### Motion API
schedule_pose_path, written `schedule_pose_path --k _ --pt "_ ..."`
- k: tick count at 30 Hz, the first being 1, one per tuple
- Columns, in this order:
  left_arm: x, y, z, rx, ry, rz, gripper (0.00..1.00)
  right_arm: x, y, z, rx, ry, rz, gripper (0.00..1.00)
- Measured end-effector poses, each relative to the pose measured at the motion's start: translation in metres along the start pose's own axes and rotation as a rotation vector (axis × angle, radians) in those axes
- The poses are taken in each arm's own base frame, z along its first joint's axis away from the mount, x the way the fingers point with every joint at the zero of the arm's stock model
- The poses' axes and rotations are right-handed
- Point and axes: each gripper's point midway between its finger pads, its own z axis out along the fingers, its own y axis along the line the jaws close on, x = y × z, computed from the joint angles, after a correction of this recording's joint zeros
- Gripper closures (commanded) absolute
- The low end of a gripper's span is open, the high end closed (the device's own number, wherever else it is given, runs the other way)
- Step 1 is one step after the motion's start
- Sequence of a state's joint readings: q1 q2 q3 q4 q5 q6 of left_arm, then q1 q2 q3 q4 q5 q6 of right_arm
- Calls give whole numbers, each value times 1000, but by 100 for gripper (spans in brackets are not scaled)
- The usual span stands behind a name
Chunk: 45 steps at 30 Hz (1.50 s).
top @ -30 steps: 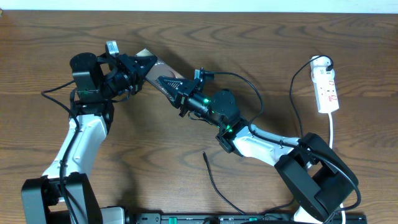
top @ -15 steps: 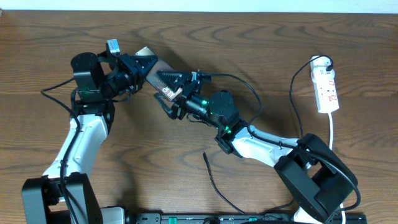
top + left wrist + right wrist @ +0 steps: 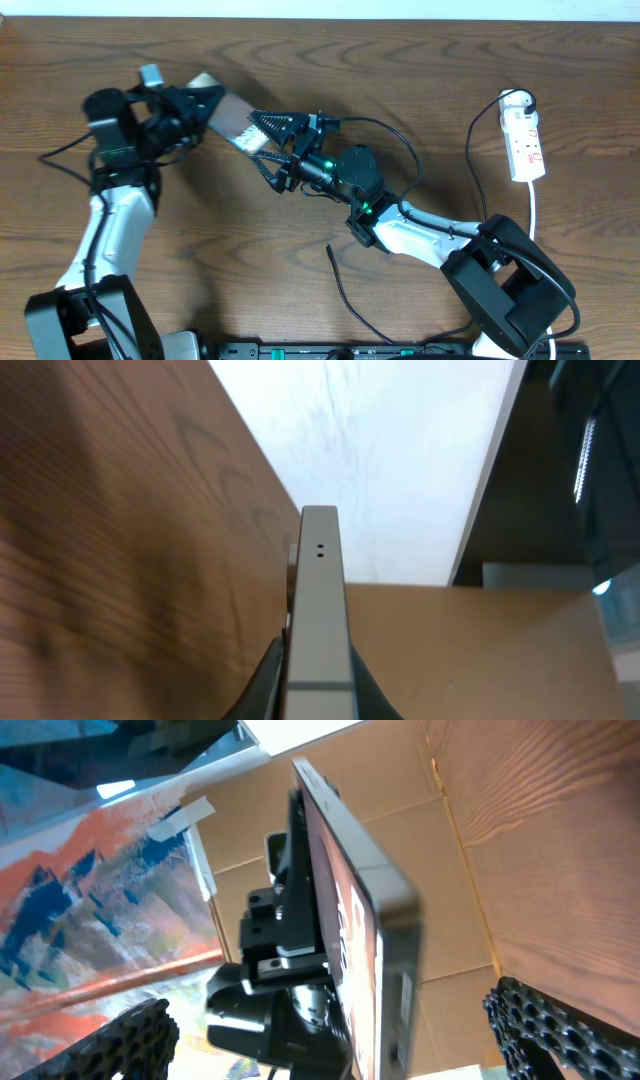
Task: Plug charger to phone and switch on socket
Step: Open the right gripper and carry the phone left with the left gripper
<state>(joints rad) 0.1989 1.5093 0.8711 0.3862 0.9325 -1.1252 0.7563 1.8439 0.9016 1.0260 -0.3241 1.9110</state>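
Note:
The brown phone hangs above the table at the back left, with my left gripper shut on one end. The left wrist view shows it edge-on between the two fingers of the left gripper. My right gripper stands open just right of the phone's free end, and its fingers do not touch it. In the right wrist view the phone sits between the spread fingertips of the right gripper. The charger lies loose on the table at the front, tip pointing away. The white socket lies at the far right.
The socket's white cord runs toward the front past the right arm's base. A black cable of the right arm loops above its wrist. A black rail lines the front edge.
My right gripper has opened and let go of the phone's end. The left arm has swung to the left, taking the phone with it.

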Motion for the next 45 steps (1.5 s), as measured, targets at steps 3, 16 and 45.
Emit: schedule_pose_path --k 3,16,45 --pt "-21 3 -22 18 -31 -6 93 -1 0 -1 3 9 -67 1" --pt "-25 -6 -96 188 118 188 92 -23 -24 -16 164 170 -515 1" --pt "-13 -14 -100 248 172 361 92 -8 -142 -136 1345 294 -564 1"
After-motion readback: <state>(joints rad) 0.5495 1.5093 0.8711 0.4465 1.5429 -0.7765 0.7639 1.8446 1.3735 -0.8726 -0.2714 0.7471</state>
